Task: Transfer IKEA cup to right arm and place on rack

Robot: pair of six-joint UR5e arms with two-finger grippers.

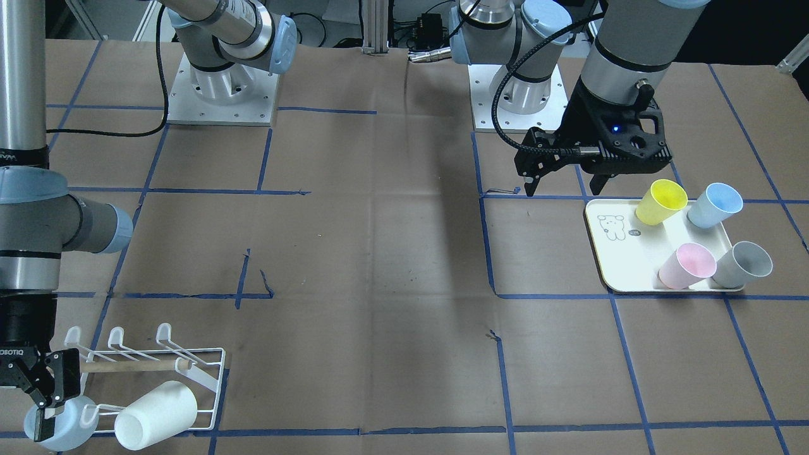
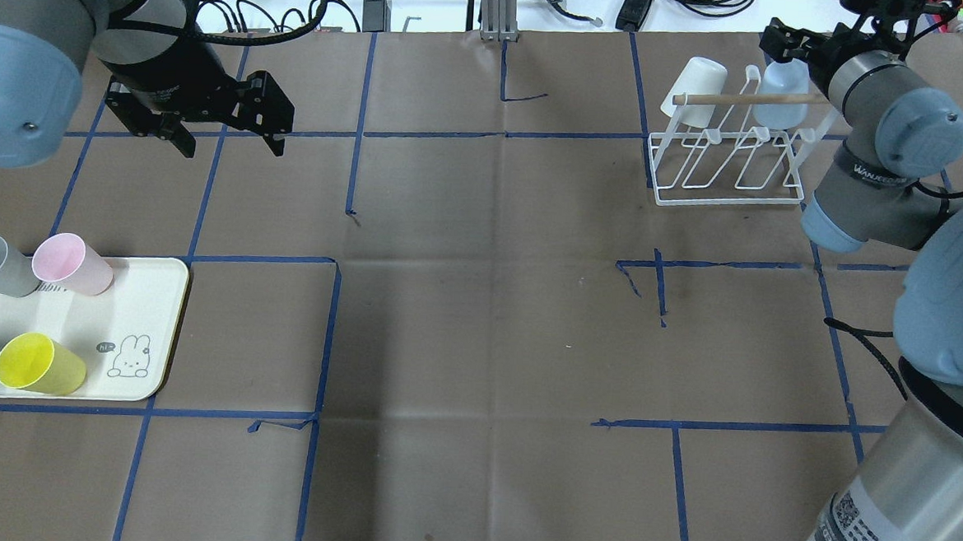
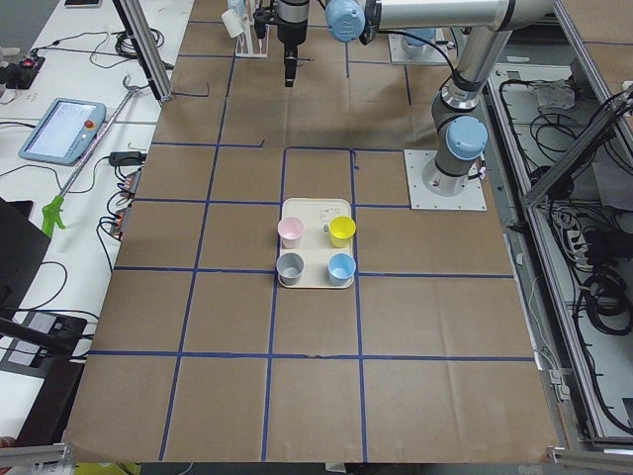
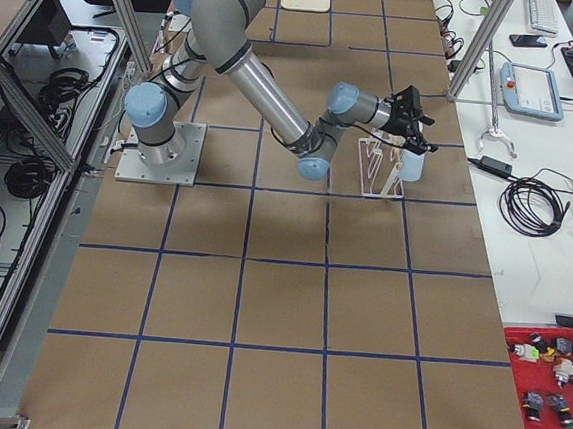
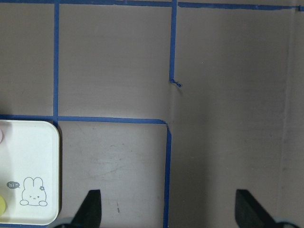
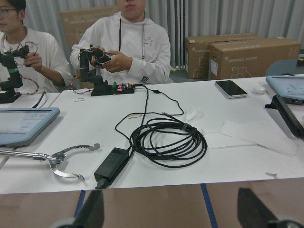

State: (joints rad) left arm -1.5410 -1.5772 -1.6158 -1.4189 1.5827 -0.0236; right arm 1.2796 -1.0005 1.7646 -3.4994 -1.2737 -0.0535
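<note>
The pale blue plastic cup [image 1: 63, 426] sits tipped on the small white wire rack [image 1: 136, 365] beside a white cup [image 1: 155, 414], the right arm's black gripper [image 1: 45, 411] spread wide and clear of it, while the left gripper [image 1: 564, 188] hangs open and empty by the cream tray [image 1: 622, 265].

Pale blue IKEA cup [image 1: 66, 430], tilted on end prong of white wire rack [image 1: 136, 365] with wooden dowel handle, right claw [image 1: 47, 411] spread open clear of the cup.

ROBOTIQ — right gripper [image 1: 47, 409] (tray [image 5: 28, 156]: "hi")
</note>
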